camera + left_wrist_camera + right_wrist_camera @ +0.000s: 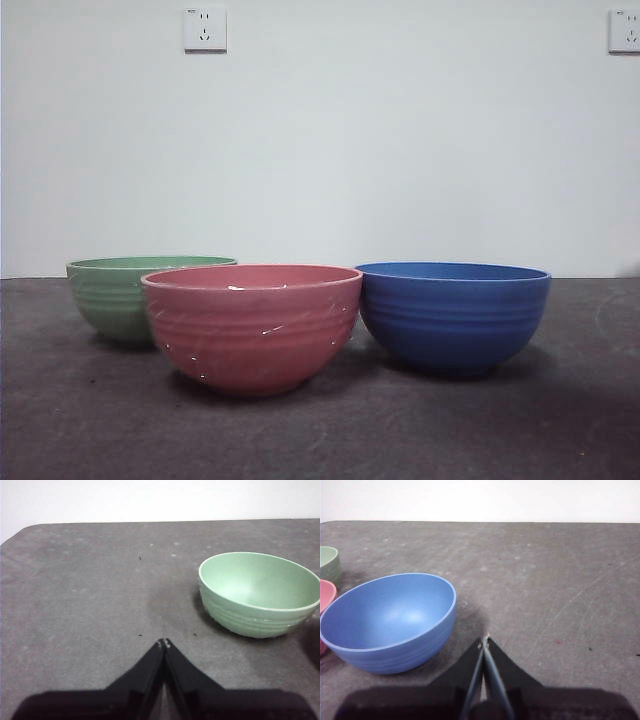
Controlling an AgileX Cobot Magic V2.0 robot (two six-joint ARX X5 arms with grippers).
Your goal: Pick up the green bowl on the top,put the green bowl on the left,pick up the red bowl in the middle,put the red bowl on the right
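Observation:
The green bowl (115, 295) stands upright on the table at the left, partly behind the red bowl; the left wrist view shows it empty (257, 592). The red bowl (252, 325) stands nearest the camera, left of centre, with white scuffs on its wall; a sliver shows in the right wrist view (326, 597). My left gripper (164, 643) is shut and empty, a little away from the green bowl. My right gripper (485, 641) is shut and empty, beside the blue bowl. Neither arm shows in the front view.
A blue bowl (452, 312) stands upright right of the red bowl, close to it; it also shows in the right wrist view (390, 620). The dark grey table (320, 430) runs to a white wall with two sockets (205, 28).

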